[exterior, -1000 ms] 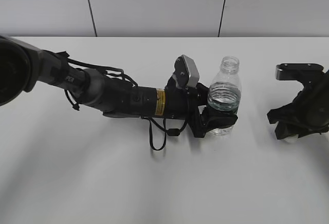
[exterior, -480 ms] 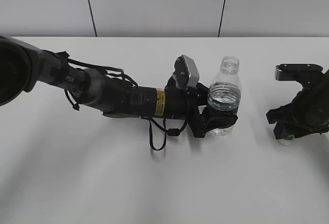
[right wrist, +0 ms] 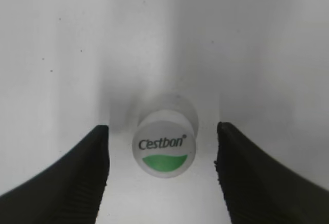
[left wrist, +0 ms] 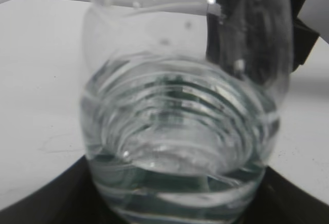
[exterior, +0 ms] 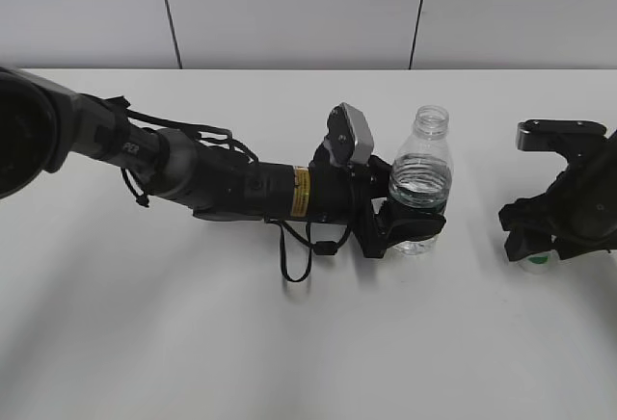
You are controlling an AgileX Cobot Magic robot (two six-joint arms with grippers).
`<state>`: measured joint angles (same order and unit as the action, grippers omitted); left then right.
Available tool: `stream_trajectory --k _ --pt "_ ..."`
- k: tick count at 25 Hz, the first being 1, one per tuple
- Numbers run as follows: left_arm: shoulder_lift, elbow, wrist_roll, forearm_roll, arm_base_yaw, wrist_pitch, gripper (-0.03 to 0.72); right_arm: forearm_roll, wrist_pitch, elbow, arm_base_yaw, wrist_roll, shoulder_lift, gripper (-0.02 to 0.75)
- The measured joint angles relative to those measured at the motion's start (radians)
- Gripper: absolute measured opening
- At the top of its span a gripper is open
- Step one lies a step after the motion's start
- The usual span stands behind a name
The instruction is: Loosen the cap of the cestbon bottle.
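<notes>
The cestbon bottle stands upright at mid-table, clear, part filled with water, its threaded mouth bare. My left gripper reaches in from the left and is shut on its lower body, covering the label band. In the left wrist view the bottle fills the frame between the dark jaws of the left gripper. The cap, white with a green patch and "C'estbon" lettering, lies on the table off the bottle. My right gripper hangs over it, open, with a gap on each side. The exterior view shows the cap beneath the right gripper.
The white table runs back to a pale panelled wall. The left arm, with its loose cables, lies across the table's left half. The right arm's body sits at the right edge of the exterior view.
The right gripper's jaws have spread apart and let go of the cap, which now shows on the table under them. The left arm and bottle have not moved.
</notes>
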<state>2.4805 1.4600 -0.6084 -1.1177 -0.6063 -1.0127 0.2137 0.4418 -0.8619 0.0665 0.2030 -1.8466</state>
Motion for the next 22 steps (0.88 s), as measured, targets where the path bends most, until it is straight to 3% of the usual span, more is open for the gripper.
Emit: stream_trajectory --k 6,17,22 --pt "0.0 0.0 0.0 0.0 0.0 0.0 0.509 0.013 0.014 0.0 0.0 -0.023 0.08 0.52" --pt "0.001 -0.003 -0.042 -0.034 0.001 0.075 0.649 0.014 0.032 0.0 0.0 -0.023 0.229 0.524" --pt "-0.015 -0.003 -0.084 -0.103 0.004 0.127 0.662 0.016 0.053 0.0 0.0 -0.023 0.245 0.524"
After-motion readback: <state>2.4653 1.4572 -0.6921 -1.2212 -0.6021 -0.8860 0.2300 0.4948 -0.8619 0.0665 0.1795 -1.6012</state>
